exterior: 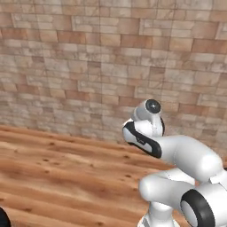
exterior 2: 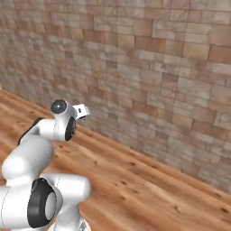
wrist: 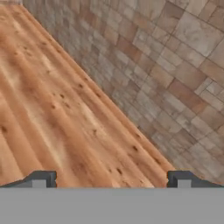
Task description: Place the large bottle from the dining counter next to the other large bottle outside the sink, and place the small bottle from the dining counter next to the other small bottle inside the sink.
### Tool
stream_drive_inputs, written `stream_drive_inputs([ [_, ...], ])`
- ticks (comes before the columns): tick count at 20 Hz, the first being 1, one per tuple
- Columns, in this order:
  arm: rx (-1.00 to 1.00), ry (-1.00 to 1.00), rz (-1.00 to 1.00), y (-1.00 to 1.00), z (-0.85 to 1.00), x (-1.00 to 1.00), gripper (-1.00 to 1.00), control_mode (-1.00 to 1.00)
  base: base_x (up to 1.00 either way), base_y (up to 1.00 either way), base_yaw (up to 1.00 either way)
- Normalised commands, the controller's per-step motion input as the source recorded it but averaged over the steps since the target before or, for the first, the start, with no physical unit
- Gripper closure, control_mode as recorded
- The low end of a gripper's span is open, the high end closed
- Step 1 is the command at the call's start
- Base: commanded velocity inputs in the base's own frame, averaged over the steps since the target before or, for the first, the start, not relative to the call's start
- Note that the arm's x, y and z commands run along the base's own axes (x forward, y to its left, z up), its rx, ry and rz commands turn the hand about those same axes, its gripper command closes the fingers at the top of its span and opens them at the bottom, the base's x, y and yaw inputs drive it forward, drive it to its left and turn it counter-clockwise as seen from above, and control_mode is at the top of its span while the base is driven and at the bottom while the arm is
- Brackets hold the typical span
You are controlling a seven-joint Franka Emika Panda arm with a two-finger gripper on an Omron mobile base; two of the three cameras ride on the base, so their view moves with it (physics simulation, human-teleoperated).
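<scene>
Wall [exterior: 88,53]: brick in mixed tan, grey and reddish-brown courses with pale mortar, running the full width behind the scene and meeting the floor in a straight line. Floor [exterior: 53,177]: warm orange-brown wooden planks with dark knots and visible grain, the boards lying roughly along the wall's foot. Light: even and soft, with a faint sheen on the planks.

Brick wall [exterior: 88,53] in tan, brown, grey blocks, running across behind. Plank floor [exterior: 57,177] of warm orange-brown wood, dark knots scattered. Wall meets floor along straight line. Small dark shape at lower-left corner, unidentifiable.
</scene>
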Motion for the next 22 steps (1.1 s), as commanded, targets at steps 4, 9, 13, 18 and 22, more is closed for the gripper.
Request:
stream_drive_inputs([
  [4, 0.0, 0.0, 0.0, 0.0, 0.0, 0.0, -1.0, 1.0, 1.0, -0.08, 0.63],
  [9, 0.0, 0.0, 0.0, 0.0, 0.0, 0.0, -1.0, 1.0, 1.0, -0.21, 0.62],
  [13, 0.0, 0.0, 0.0, 0.0, 0.0, 0.0, -1.0, 1.0, 1.0, -0.13, 0.63],
  [18, 0.0, 0.0, 0.0, 0.0, 0.0, 0.0, -1.0, 1.0, 1.0, -0.07, 0.65],
  [22, 0.0, 0.0, 0.0, 0.0, 0.0, 0.0, -1.0, 1.0, 1.0, -0.09, 0.66],
])
